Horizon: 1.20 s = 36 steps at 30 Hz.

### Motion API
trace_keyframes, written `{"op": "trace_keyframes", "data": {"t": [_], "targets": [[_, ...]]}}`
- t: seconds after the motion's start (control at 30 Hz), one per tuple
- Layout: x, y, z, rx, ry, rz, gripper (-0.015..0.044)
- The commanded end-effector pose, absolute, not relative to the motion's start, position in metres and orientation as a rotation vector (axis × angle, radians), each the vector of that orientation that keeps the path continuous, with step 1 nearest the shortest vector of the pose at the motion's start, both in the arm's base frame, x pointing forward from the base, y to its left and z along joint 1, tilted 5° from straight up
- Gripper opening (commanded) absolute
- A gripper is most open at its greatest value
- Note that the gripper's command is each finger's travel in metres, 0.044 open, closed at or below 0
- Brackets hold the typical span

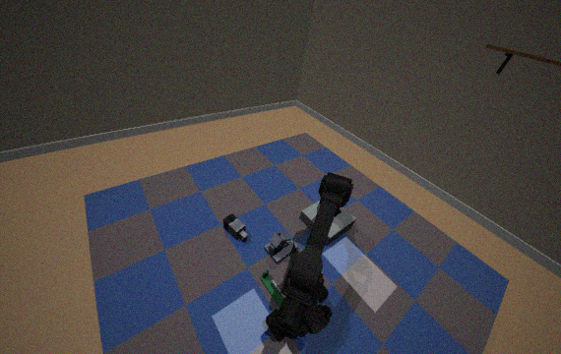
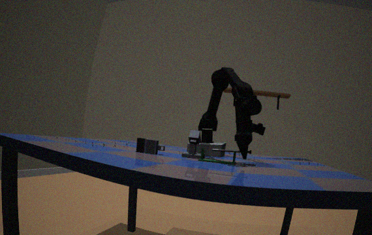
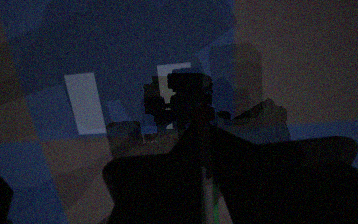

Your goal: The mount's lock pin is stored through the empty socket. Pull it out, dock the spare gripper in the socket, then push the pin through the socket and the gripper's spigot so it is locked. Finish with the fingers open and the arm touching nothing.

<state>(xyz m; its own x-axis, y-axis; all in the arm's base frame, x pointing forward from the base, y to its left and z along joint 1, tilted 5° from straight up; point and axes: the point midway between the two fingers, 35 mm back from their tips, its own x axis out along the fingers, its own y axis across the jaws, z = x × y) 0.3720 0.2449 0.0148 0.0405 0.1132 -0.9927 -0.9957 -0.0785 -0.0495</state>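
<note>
- My jaws (image 2: 245,157) are nearly closed, with just a thin gap, and they are clenched on the lock pin (image 2: 223,151) (image 3: 208,195).
- The pin is long, thin and gray. It lies almost flat in the air, and its little knob sticks out just past my fingers.
- The pin is out of the mount (image 1: 280,248) (image 2: 191,155). Its other end points toward the mount.
- Under the pin is a green rack (image 1: 273,289) (image 2: 217,161), low on the surface (image 1: 128,295) (image 2: 108,164) (image 3: 305,65). The pin passes over the rack's near post. I cannot tell if they touch.
- My fingertips point down and are close to the surface. I cannot tell if they touch it.
- The spare gripper (image 1: 236,228) (image 2: 147,145) lies on the surface, apart from the mount, so it is not docked.
- The mount stands between the spare gripper and my arm (image 1: 317,236) (image 2: 243,98). A flat gray block (image 1: 311,213) (image 2: 218,149) is behind the mount, so there is less room on that side.
- The table's front edge (image 2: 179,187) is well apart from my jaws. There is wide room between the spare gripper and the left edge seen from the top.
</note>
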Motion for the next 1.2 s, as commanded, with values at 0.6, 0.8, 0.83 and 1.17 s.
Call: {"op": "trace_keyframes", "data": {"t": [0.6, 0.8, 0.83, 1.17], "targets": [[0.372, 0.245, 0.015, -1.206, 1.054, 1.286, 0.02], [0.369, 0.245, 0.029, -1.206, 1.061, 1.289, 0.02], [0.369, 0.245, 0.031, -1.206, 1.063, 1.291, 0.02], [0.365, 0.244, 0.051, -1.208, 1.072, 1.299, 0.02]]}}
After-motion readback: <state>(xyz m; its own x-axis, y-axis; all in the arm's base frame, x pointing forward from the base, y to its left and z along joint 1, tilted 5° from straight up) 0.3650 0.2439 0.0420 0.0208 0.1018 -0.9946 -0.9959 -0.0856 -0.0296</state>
